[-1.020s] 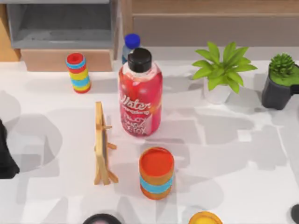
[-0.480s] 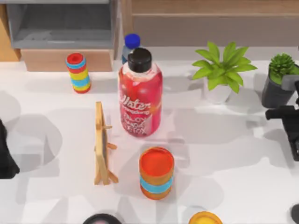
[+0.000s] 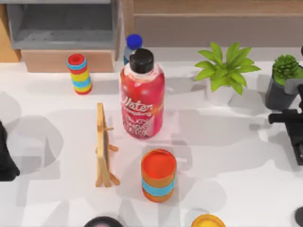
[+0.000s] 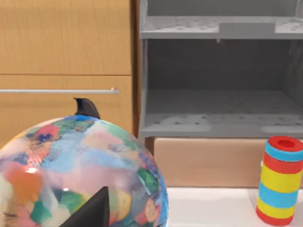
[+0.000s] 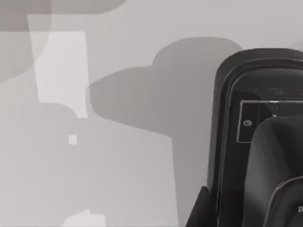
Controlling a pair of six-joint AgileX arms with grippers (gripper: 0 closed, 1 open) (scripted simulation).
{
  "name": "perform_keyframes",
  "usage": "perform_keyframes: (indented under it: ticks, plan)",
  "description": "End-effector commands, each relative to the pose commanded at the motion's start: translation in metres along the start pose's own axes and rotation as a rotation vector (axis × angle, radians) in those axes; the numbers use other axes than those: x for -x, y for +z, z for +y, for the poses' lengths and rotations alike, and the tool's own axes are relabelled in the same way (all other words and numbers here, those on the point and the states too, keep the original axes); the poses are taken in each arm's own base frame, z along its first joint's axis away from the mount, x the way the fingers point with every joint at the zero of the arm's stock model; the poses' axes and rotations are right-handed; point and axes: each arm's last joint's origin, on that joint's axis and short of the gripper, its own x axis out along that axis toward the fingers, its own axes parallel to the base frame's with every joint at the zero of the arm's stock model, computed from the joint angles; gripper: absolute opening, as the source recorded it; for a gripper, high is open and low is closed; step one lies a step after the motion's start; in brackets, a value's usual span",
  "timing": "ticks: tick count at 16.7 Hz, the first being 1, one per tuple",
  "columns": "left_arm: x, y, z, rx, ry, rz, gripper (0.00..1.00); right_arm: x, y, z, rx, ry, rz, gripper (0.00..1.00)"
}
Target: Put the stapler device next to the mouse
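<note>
Holding almost unmoved by the table's [image 3: 236, 179] right edge, right gripper [image 3: 296, 137], finger state untellable.

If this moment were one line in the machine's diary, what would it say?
right arm: table's right edge, beside dark potted plant | left arm: left edge | stapler: under right wrist camera

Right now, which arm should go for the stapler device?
Probably right. The right hand is at the table's right edge, and its wrist view shows a black device directly below. The left arm sits parked at the left edge.
</note>
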Motion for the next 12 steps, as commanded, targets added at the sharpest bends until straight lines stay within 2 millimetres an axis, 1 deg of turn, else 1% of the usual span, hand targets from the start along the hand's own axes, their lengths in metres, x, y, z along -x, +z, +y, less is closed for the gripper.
perform_keyframes:
  ticks: [10,11,12]
  plan:
    - [0.0,0.0,0.0,0.0,0.0,0.0,1.0,0.0,0.0,0.0,0.0,0.0,0.0,0.98]
    - [0.0,0.0,0.0,0.0,0.0,0.0,1.0,0.0,0.0,0.0,0.0,0.0,0.0,1.0]
    - [0.0,0.0,0.0,0.0,0.0,0.0,1.0,0.0,0.0,0.0,0.0,0.0,0.0,1.0]
